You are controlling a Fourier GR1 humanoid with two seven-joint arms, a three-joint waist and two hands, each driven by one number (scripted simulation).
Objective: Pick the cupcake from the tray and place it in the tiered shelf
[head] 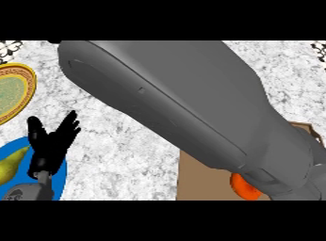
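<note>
**My Big Arm Got in the Way**

My left hand was low down on the left side. It was open, with the black fingers spread apart and pointing up. It held nothing. It was just resting there.

Under that hand was a blue plate. A yellow-green pear lay on the plate, just beside my hand. Further up on the left was a gold plate with a green middle. It sat apart from the blue one. Both plates were on the speckled grey counter.

My right forearm was big and grey, and it filled most of what I saw. It ran from the top left down to the bottom right. I could not see my right hand, so I could not tell if it was open or closed.

Low down on the right, a brown tray stuck out from under that arm. A round orange thing peeked out at the edge of the arm, over the tray. My arm hid part of it. I could not tell if it was the cupcake, and I saw no other cupcake.
</note>
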